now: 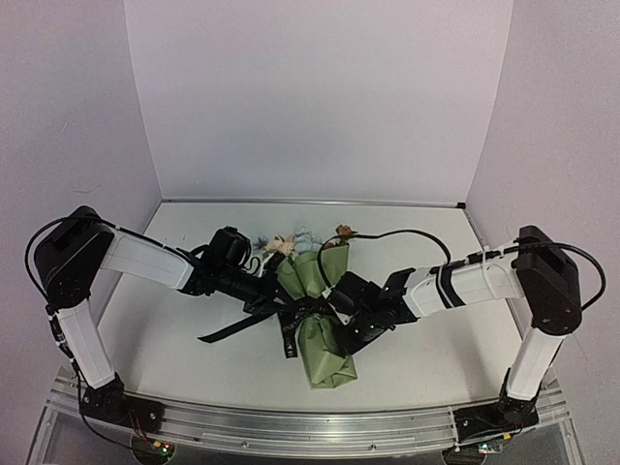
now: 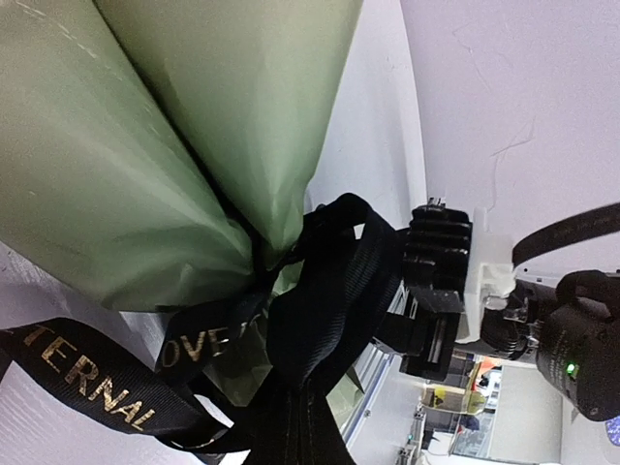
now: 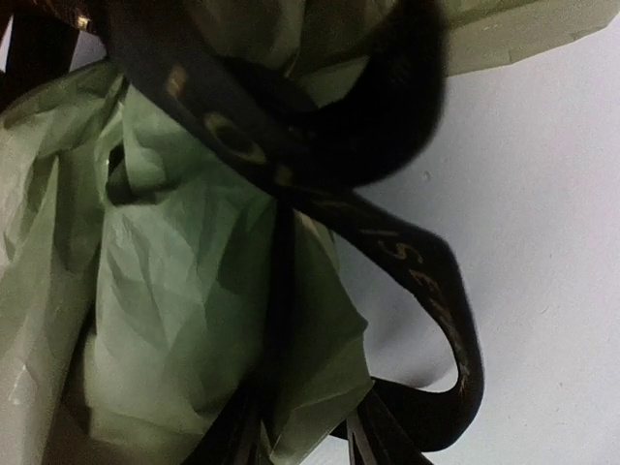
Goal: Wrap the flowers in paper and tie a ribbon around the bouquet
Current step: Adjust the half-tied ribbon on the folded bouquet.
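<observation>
The bouquet [image 1: 325,358] is lying in the middle of the table [image 1: 165,339], between the two arms. Its thin end is pointing at the near edge, and its wide end is pointing at the back wall. The flowers [image 1: 291,244] are poking out of the wide end, and they are pale blue, cream and brown. The green paper [image 1: 315,276] is wrapping around their stems.

The black ribbon [image 1: 232,329] is going around the middle of the bouquet, where the paper is squeezing in tight. One long end of it is lying flat on the table and running out to the left. Pale letters are showing along it.

The left gripper [image 1: 279,298] is sitting at the left side of that tight middle. Its fingers are pressing together. In its own camera the ribbon [image 2: 320,291] is bunching up and running down into them, so it is pinching the ribbon.

The right gripper [image 1: 341,312] is reaching in from the right, close against the same spot. Its camera is showing crinkly paper [image 3: 184,320] and a loop of ribbon [image 3: 426,281] right in front of it. I cannot tell if its fingers are apart or clamping on something.
</observation>
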You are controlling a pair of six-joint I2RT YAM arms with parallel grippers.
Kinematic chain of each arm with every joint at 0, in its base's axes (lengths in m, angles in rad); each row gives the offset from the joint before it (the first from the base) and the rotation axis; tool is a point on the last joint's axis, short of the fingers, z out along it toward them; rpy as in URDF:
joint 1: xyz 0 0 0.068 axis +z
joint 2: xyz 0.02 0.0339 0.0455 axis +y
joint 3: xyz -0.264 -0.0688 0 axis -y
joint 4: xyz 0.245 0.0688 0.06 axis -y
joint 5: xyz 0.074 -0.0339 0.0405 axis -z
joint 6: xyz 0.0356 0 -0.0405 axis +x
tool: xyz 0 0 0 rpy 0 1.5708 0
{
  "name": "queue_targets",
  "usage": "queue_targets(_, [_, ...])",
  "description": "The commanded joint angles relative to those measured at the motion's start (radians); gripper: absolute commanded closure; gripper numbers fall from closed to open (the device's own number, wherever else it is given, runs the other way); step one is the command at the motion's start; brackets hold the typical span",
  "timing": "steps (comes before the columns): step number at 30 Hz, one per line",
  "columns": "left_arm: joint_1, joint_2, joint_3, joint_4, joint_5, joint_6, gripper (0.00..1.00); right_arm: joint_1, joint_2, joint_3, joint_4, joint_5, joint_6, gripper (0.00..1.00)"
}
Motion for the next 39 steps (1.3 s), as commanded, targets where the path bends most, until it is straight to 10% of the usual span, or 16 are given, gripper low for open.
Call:
queue_targets(1, [-0.002,-0.028,-0.015,0.172,-0.005,-0.156,1.0,-0.011,-0.071,-0.044,-0.022,0.001,-0.164,0.84])
queue_targets(22, [-0.004,0.169,0.152,0.084,-0.043,-0.101,1.0,-0.183,-0.205,-0.076,-0.096,-0.098,-0.36,0.74])
queue_targets(39, [-0.039,0.136,0.144,-0.014,-0.184,0.166,1.0,-0.016,-0.131,0.267,-0.275,-0.187,-0.213,0.46])
